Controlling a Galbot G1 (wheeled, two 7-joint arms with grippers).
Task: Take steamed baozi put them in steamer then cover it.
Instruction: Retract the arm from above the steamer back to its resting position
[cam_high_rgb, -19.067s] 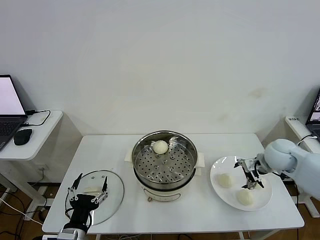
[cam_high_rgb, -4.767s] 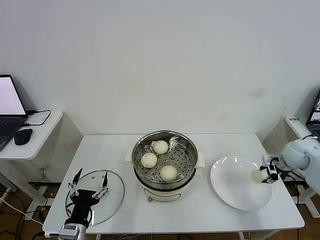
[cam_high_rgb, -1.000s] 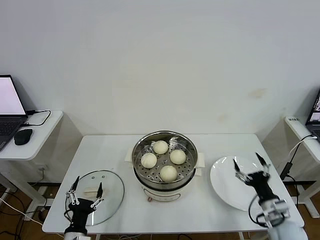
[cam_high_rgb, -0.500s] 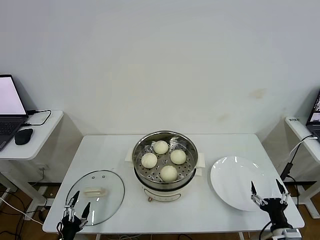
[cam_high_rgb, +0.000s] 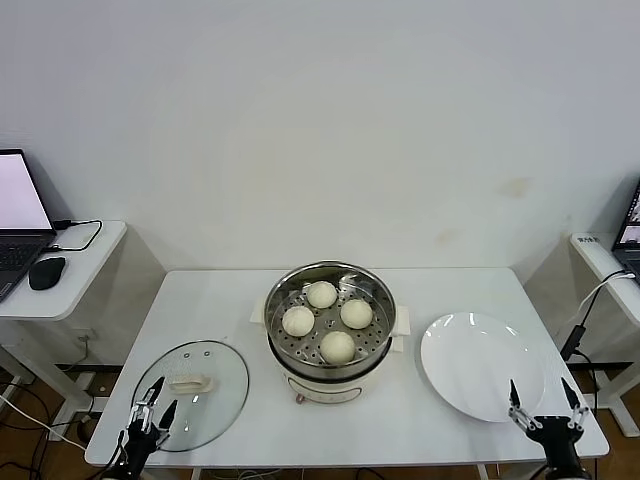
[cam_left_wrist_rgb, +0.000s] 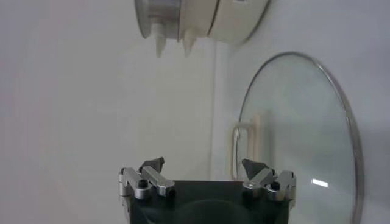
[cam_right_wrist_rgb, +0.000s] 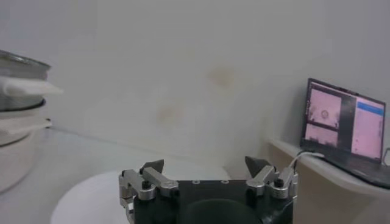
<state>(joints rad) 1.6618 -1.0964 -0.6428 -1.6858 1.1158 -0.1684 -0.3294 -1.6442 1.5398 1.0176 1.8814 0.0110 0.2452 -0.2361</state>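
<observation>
Several off-white baozi (cam_high_rgb: 337, 346) lie on the perforated tray inside the steel steamer (cam_high_rgb: 283, 290) at the table's middle. The steamer's base also shows in the left wrist view (cam_left_wrist_rgb: 201, 21) and in the right wrist view (cam_right_wrist_rgb: 18, 122). The clear glass cover (cam_high_rgb: 215, 395) with its cream handle (cam_high_rgb: 186, 382) lies flat on the table at the front left; it also shows in the left wrist view (cam_left_wrist_rgb: 304, 134). My left gripper (cam_high_rgb: 149, 408) is open and empty at the table's front edge, just before the cover. My right gripper (cam_high_rgb: 545, 400) is open and empty at the front right edge.
An empty white plate (cam_high_rgb: 480, 365) lies right of the steamer, just beyond my right gripper; it also shows in the right wrist view (cam_right_wrist_rgb: 91, 198). A side table at far left holds a laptop (cam_high_rgb: 18, 225) and a mouse (cam_high_rgb: 45, 272). Another laptop (cam_right_wrist_rgb: 344, 128) stands at far right.
Both grippers have drawn back toward the table's front edge and sunk lower in the head view. More baozi have moved from the plate into the steamer; the steamer and the cover have not moved.
</observation>
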